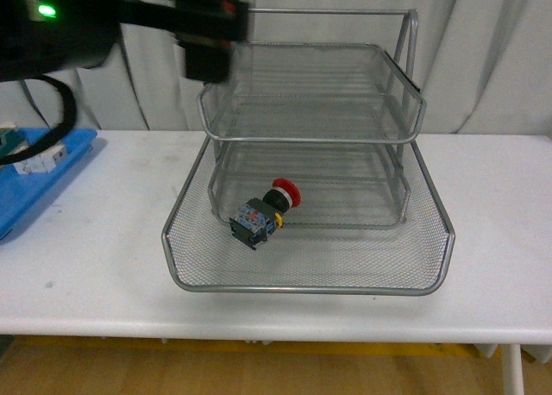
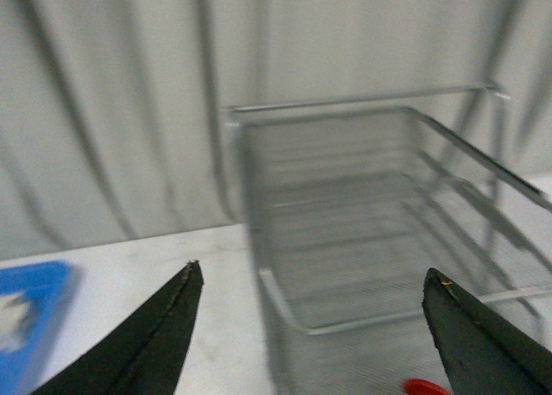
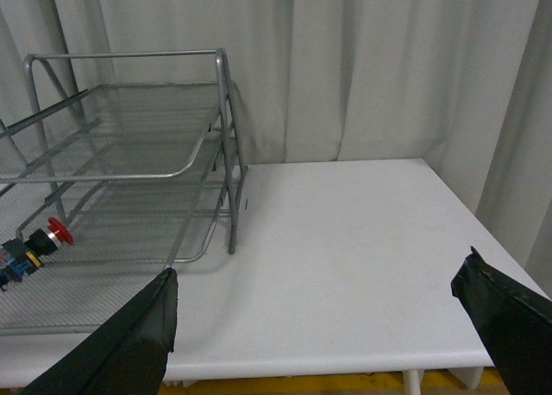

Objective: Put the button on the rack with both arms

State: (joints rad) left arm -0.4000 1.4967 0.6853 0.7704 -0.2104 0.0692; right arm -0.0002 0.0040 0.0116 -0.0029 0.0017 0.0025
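The left arm (image 1: 129,24) showed only as a dark, blurred mass across the upper left of the front view, its end crossing the top corner of the rack (image 1: 302,289). The left wrist view was smeared: the mesh could barely be made out, and only a red sliver of the button (image 1: 266,210) showed, cut off at the picture's edge. The left gripper (image 2: 310,274) had its fingers spread wide with nothing between them. The right gripper (image 3: 319,270) was likewise spread wide and empty over the white table (image 1: 86,266). The button lay on its side in the rack's lowest tier, left of the middle, with its red cap toward the back and its blocky body toward the front rim. It sat well below the left gripper and well apart from the right one. A blue tray (image 1: 34,188) was cut off at the table's left end, its contents too small to tell.
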